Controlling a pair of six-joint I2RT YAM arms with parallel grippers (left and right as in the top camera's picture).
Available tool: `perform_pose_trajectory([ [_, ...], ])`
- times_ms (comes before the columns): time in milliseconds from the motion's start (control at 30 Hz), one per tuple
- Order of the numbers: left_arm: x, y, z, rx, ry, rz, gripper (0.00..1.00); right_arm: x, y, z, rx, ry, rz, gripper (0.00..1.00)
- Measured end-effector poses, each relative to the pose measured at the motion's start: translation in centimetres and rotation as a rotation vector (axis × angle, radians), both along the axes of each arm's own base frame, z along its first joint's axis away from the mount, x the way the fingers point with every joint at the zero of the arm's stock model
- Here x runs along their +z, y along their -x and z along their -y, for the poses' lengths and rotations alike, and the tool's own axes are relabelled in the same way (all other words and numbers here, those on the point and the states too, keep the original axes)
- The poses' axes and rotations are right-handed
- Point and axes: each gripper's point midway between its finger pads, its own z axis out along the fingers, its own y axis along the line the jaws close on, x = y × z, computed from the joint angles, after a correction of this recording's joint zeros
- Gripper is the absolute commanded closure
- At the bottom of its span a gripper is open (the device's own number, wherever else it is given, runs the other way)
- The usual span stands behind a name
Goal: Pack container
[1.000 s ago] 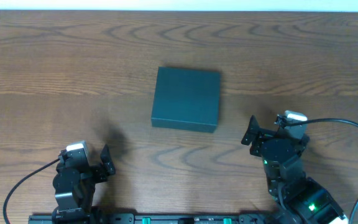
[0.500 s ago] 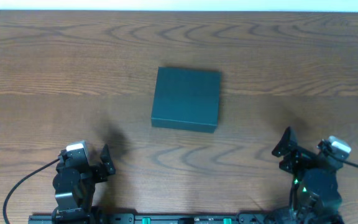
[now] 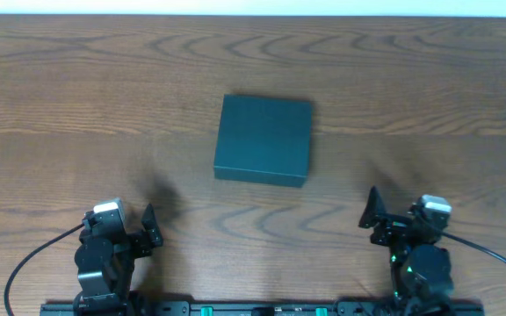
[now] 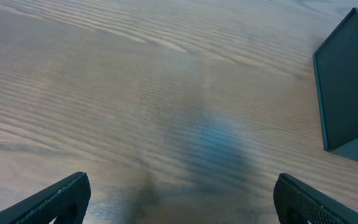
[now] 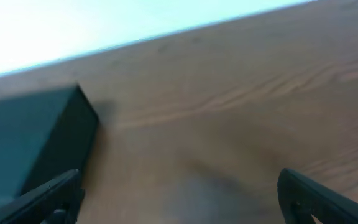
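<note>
The container (image 3: 263, 139) is a dark, roughly square, shallow box lying shut in the middle of the table. It also shows at the right edge of the left wrist view (image 4: 350, 81) and at the left of the blurred right wrist view (image 5: 33, 140). My left gripper (image 3: 139, 230) sits near the front edge at the left, open and empty, far from the box (image 4: 179, 202). My right gripper (image 3: 392, 221) sits near the front edge at the right, open and empty, below and to the right of the box (image 5: 179, 196).
The wooden table (image 3: 77, 105) shows bare grain all round the box. Its far edge meets a white wall (image 5: 104, 25). The arm bases and cables lie along the front edge.
My right arm has drawn back from beside the box toward the front edge, swinging right and then a little left. The left arm and the box have not moved.
</note>
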Motion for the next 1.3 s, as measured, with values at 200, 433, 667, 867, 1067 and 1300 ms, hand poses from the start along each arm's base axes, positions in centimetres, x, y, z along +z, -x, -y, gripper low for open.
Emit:
perform_pose_trajectory([
  [200, 0.00, 0.00, 0.00, 0.000, 0.000, 0.000, 0.05, -0.14, -0.06, -0.43, 0.038, 0.040, -0.004, 0.01],
  [433, 0.00, 0.00, 0.00, 0.000, 0.000, 0.000, 0.05, -0.14, -0.07, -0.52, 0.048, 0.052, -0.005, 0.01],
  [667, 0.00, 0.00, 0.00, 0.000, 0.000, 0.000, 0.05, -0.14, -0.07, -0.52, 0.049, 0.055, -0.005, 0.01],
  [867, 0.00, 0.00, 0.00, 0.000, 0.000, 0.000, 0.05, -0.14, -0.07, -0.52, 0.049, 0.055, -0.005, 0.00],
  [1067, 0.00, 0.00, 0.00, 0.000, 0.000, 0.000, 0.05, -0.13, -0.07, -0.52, 0.049, 0.056, -0.005, 0.01],
  [1300, 0.00, 0.00, 0.00, 0.000, 0.000, 0.000, 0.05, -0.14, -0.07, -0.52, 0.049, 0.056, -0.005, 0.01],
])
